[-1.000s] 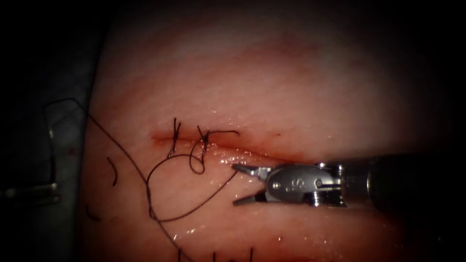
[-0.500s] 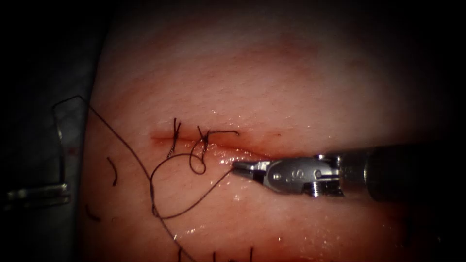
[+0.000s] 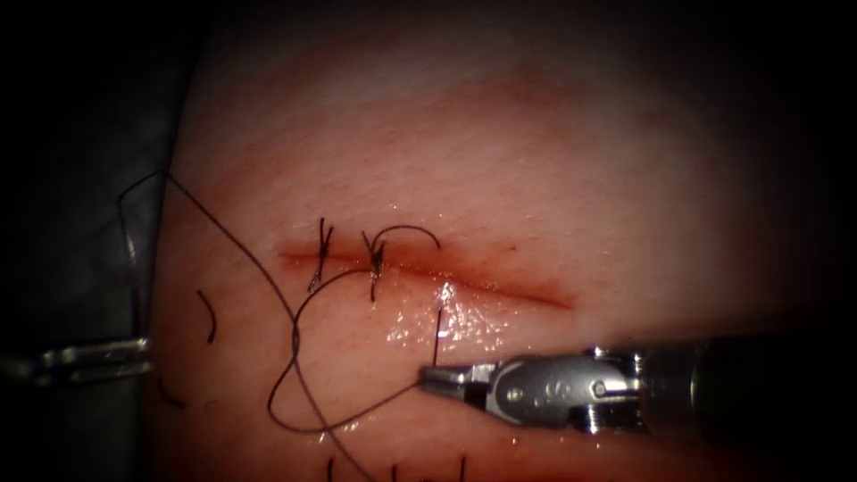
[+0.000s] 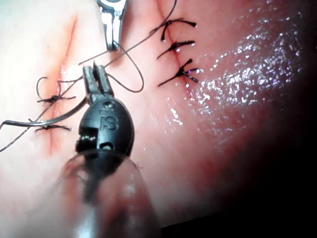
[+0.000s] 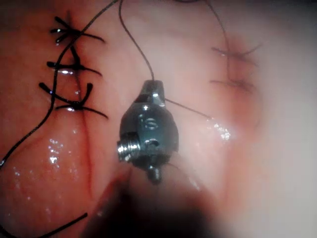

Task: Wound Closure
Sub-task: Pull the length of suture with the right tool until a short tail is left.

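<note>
My right tool [image 3: 433, 378] reaches in level from the right, below the cut, jaws closed on the thread [image 3: 357, 415]. My left tool [image 3: 134, 350] lies flat at the far left edge, off the tissue, its 2 jaws pinched on the needle [image 3: 132, 250].

The tissue [image 3: 536, 178] looks soft and faintly pored, matt higher up and wet and glossy beside the cut [image 3: 428, 268]. The right tool [image 3: 444, 378] is smooth, bright, polished metal. The thread [image 3: 295, 357] is thin, dark and matt. The left tool [image 4: 96, 77] has a dark, smooth, slightly shiny body.
</note>
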